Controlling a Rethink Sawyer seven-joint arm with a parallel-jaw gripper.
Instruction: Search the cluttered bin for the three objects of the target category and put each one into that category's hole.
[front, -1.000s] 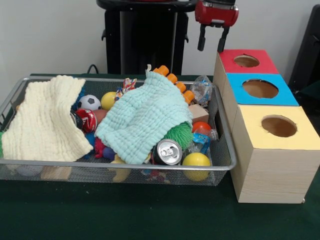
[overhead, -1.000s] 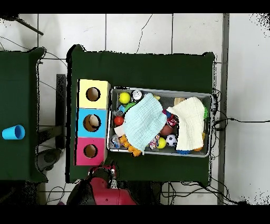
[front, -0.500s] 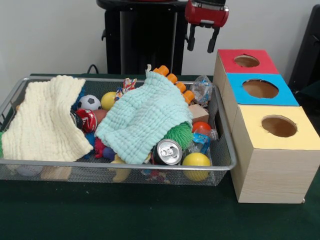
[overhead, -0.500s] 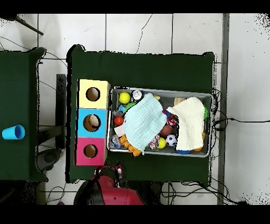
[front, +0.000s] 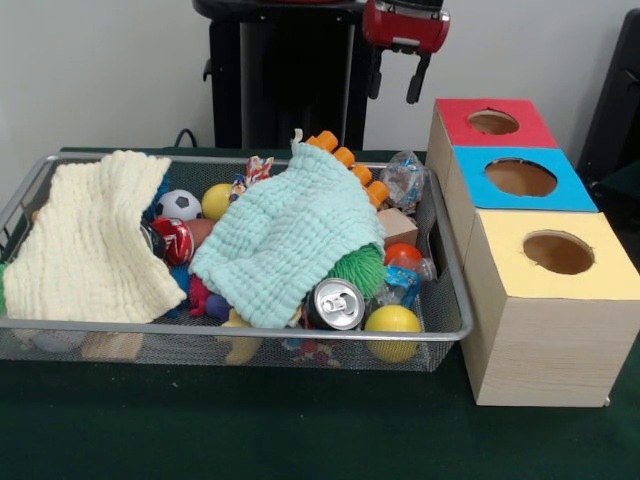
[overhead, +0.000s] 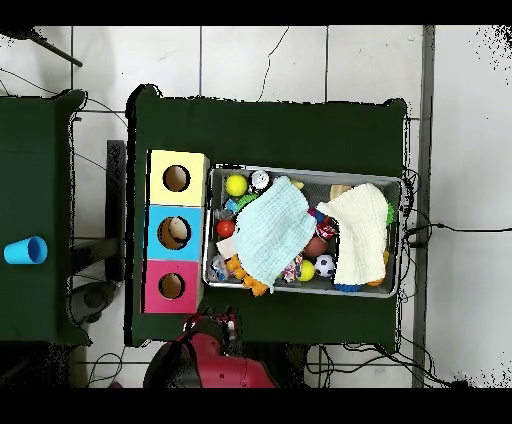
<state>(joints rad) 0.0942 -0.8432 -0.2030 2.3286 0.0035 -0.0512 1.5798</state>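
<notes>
A wire mesh bin (front: 240, 328) holds clutter under a mint cloth (front: 290, 235) and a cream cloth (front: 95, 240). Showing around them are a soda can (front: 335, 303), a yellow ball (front: 393, 322), a soccer ball (front: 178, 205), a green spiky ball (front: 360, 268) and an orange ridged toy (front: 350, 160). Beside the bin stand three wooden boxes with a red hole (front: 493, 122), a blue hole (front: 520, 177) and a yellow hole (front: 558, 252). My gripper (front: 394, 85) hangs open and empty, high behind the bin's far right corner. Overhead, the gripper (overhead: 216, 322) sits just off the bin (overhead: 300, 172), near the red box (overhead: 172, 286).
A wooden block (front: 398, 225) and a crinkled clear bag (front: 403, 178) lie at the bin's right end, close to the boxes. A blue cup (overhead: 22, 250) stands on a separate dark table to the left in the overhead view.
My gripper has drifted left in the front view, away from above the red box toward the bin's far corner. It stays open. Bin contents look unmoved.
</notes>
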